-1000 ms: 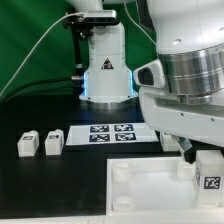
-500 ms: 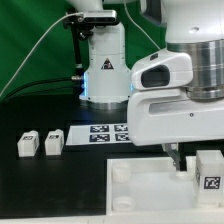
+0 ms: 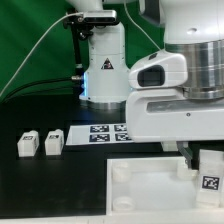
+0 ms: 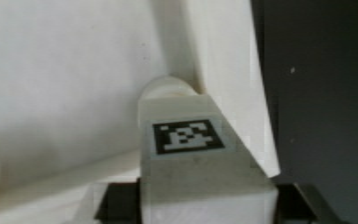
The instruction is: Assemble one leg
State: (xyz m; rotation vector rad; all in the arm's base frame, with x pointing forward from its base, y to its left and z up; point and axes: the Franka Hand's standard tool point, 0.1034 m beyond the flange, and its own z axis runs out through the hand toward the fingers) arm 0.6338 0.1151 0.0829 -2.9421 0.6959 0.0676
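Exterior and wrist views of one moment. We count four legs in all, one tabletop, one marker board and one arm.

The gripper (image 4: 202,200) is clenched on the leg (image 4: 194,120). In the wrist view the block fills the gap between the two dark fingers (image 4: 123,203), its square tag facing the camera and its narrow end pointing away. In the exterior view the same leg (image 3: 210,172) hangs at the view's far right, at the near right corner of the tabletop (image 3: 150,190). Its tag faces us, and one dark finger (image 3: 188,155) shows just beside it. We cannot tell whether its lower end touches the tabletop.

A first loose leg (image 3: 27,144) and a second loose leg (image 3: 53,142) lie on their sides just beside each other on the black table (image 3: 50,185). They are at the exterior view's left, well apart from the gripper. The marker board (image 3: 105,133) lies flat between them and the arm.

The tabletop lies in the foreground, with a raised corner socket (image 3: 120,173) showing on its near left side.

The arm (image 3: 180,90) fills the exterior view's right half and hides the right end of the marker board. The robot base (image 3: 105,65), with a warning triangle on it, stands behind the marker board.
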